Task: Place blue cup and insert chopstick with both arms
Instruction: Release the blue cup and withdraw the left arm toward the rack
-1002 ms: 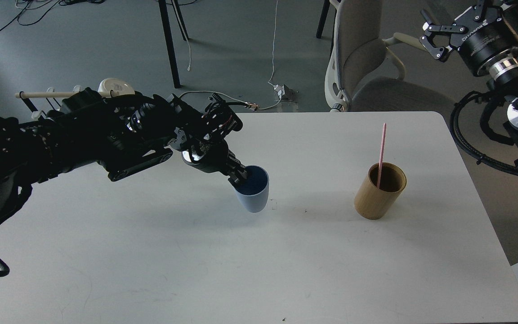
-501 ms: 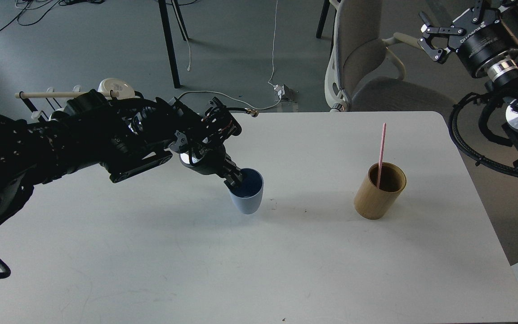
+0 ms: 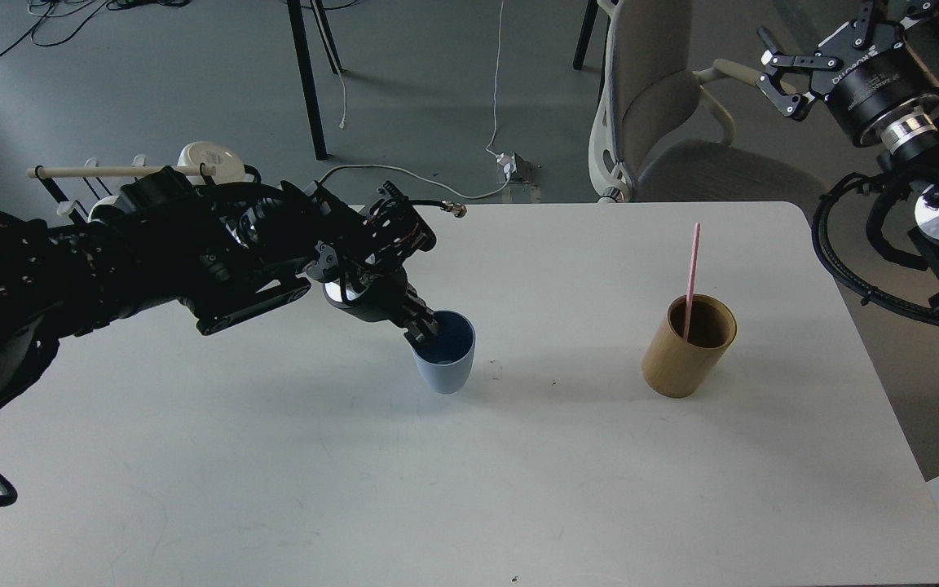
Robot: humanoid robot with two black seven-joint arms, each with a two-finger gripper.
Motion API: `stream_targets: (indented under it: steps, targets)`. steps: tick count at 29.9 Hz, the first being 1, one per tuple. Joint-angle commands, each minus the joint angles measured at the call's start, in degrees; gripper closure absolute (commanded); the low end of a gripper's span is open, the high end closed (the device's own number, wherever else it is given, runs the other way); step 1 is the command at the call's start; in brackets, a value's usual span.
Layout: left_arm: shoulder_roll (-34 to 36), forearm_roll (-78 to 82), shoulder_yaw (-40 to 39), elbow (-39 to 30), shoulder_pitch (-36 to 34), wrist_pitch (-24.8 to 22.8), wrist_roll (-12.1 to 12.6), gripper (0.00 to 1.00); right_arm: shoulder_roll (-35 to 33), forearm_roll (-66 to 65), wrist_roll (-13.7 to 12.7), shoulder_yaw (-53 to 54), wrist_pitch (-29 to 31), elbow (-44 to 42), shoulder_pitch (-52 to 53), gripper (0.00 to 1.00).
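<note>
The blue cup stands about upright near the middle of the white table. My left gripper is starting to open at the cup's left rim, one finger inside it. The pink-red chopstick leans upright inside a tan wooden cylinder at the right of the table. My right gripper is open and empty, high at the far right, above and beyond the table and well away from the chopstick.
A grey office chair stands behind the table. A black wire rack with a pale wooden rod and a white mug sits at the far left behind my left arm. Cables lie on the floor.
My left gripper has moved the blue cup a little left and down toward the table. My right gripper has shifted slightly downward.
</note>
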Motion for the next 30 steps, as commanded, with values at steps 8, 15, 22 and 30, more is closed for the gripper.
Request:
stream_targets:
  steps: [8, 15, 22, 30]
  targets:
    - [0.4, -0.1, -0.3, -0.1, 0.4, -0.2, 0.0, 0.76, 0.1, 0.0, 0.1, 0.0, 0.0, 0.0, -0.1, 0.01]
    - [3.4, -1.3, -1.0, -0.2, 0.4, -0.4, 0.0, 0.54, 0.2, 0.0, 0.0, 0.1, 0.0, 0.0, -0.1, 0.01]
    - [7.5, -9.7, -1.8, -0.9, 1.4, -0.5, 0.0, 0.25, 0.4, 0.0, 0.4, 0.0, 0.0, 0.2, 0.5, 0.01]
    - [13.7, -19.7, -4.6, -9.9, 1.6, -0.6, 0.0, 0.17, -0.3, 0.0, 0.3, 0.0, 0.0, 0.5, 0.7, 0.01]
